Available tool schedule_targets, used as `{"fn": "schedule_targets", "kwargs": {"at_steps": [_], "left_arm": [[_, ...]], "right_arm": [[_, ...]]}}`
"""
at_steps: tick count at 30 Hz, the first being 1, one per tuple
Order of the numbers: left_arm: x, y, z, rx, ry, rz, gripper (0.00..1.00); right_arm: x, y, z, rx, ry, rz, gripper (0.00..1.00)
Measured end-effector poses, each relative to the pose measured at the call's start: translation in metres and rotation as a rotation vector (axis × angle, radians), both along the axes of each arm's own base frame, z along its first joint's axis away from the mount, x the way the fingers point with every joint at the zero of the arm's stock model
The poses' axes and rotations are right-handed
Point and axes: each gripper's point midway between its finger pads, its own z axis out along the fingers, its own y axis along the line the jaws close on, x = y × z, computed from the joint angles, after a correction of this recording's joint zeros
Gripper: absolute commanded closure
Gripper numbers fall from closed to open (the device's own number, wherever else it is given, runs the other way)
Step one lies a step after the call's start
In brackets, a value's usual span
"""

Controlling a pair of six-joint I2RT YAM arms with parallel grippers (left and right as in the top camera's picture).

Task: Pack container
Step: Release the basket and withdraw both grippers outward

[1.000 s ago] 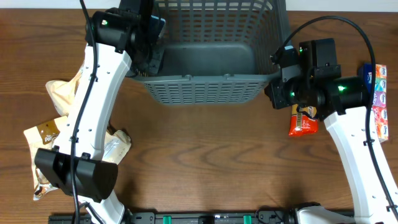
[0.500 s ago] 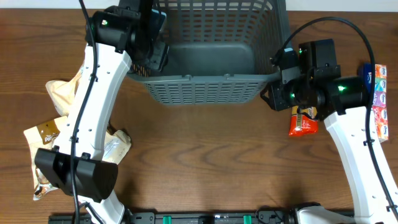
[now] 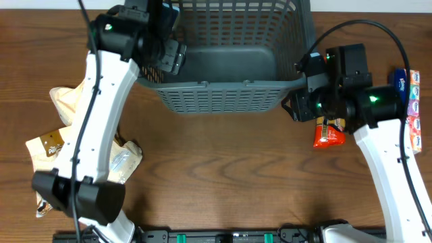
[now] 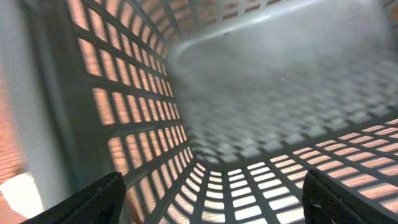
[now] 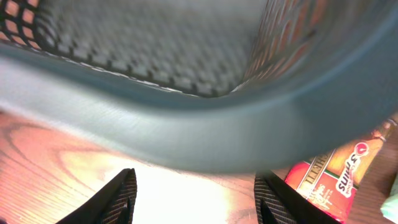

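The left gripper (image 4: pixel 211 194) stands open, its two dark fingers (image 4: pixel 93 199) spread wide with nothing between them. It hangs at the left end of the container (image 3: pixel 223 98), close to the near-left corner. Right under the fingertips the slotted lattice walls meet in that corner. One wall runs up along the left side of the fingers, and ahead of them lies the solid grey bottom, blurred in the wrist view and apparently bare. The right gripper (image 5: pixel 196 190) is also open, its fingers apart over a bright patch of the wooden table (image 3: pixel 223 175) and holding nothing. Just ahead of its fingertips the thick rim of the container's near-right corner fills the wrist view. The view is too soft to show whether the fingers touch it. Beside the right finger, on the outer side, a red snack packet (image 3: pixel 328 133) lies flat on the table, just outside the container and partly under the wrist. Farther out on that side, past the arm, a multicoloured box (image 3: pixel 413 101) lies at the table's edge. Well away from the left gripper, back along its arm, several packets are scattered on the wood. A pale tan bag (image 3: pixel 67 101) is nearest the container, then a brown packet (image 3: pixel 47 145), and a clear wrapper (image 3: pixel 125 158) lies under the arm. The container itself sits at the far middle of the table, between the two grippers.
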Motion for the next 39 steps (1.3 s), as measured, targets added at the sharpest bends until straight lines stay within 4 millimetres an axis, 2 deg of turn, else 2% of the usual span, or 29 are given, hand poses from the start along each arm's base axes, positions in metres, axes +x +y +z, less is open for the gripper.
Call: {"fn": "schedule_targets", "kwargs": {"at_steps": [3,4,6,10,13,16,17,22,25,28,31,33,36,39], "left_arm": [[-0.010,0.000,0.023,-0.015,-0.056,-0.007,0.19],[-0.014,-0.001,0.030,-0.020,-0.073,-0.011,0.14],[-0.021,-0.003,0.043,-0.028,-0.103,-0.022,0.13],[-0.043,-0.001,0.058,-0.032,-0.113,-0.033,0.07],[-0.065,0.009,0.061,-0.015,-0.080,-0.023,0.04],[-0.084,0.030,0.064,0.035,-0.058,0.037,0.03],[-0.089,0.041,0.067,0.055,-0.060,0.070,0.02],[-0.100,0.099,0.081,0.116,-0.097,0.279,0.00],[-0.099,0.131,0.083,0.123,-0.108,0.402,0.01],[-0.098,0.159,0.080,0.121,-0.103,0.523,0.01],[-0.096,0.179,0.072,0.112,-0.092,0.609,0.01],[-0.091,0.185,0.065,0.102,-0.088,0.635,0.01],[-0.081,0.191,0.051,0.091,-0.083,0.657,0.01],[-0.072,0.191,0.032,0.090,-0.058,0.659,0.01]], "right_arm": [[-0.006,-0.001,0.015,0.011,-0.045,-0.007,0.45],[-0.009,-0.002,0.019,0.015,-0.059,-0.009,0.45],[-0.015,-0.003,0.028,0.019,-0.083,-0.010,0.45],[-0.031,-0.010,0.040,0.012,-0.106,-0.038,0.44],[-0.042,-0.025,0.046,-0.024,-0.121,-0.119,0.32],[-0.054,-0.049,0.060,-0.069,-0.175,-0.262,0.18],[-0.057,-0.057,0.066,-0.078,-0.196,-0.304,0.16],[-0.071,-0.100,0.105,-0.089,-0.323,-0.527,0.15],[-0.074,-0.126,0.116,-0.110,-0.340,-0.648,0.14],[-0.067,-0.146,0.112,-0.133,-0.309,-0.719,0.13],[-0.051,-0.162,0.092,-0.155,-0.219,-0.750,0.11],[-0.036,-0.170,0.070,-0.167,-0.136,-0.749,0.02],[-0.013,-0.175,0.042,-0.182,-0.050,-0.719,0.01],[0.012,-0.177,0.030,-0.176,-0.048,-0.696,0.01]]}}
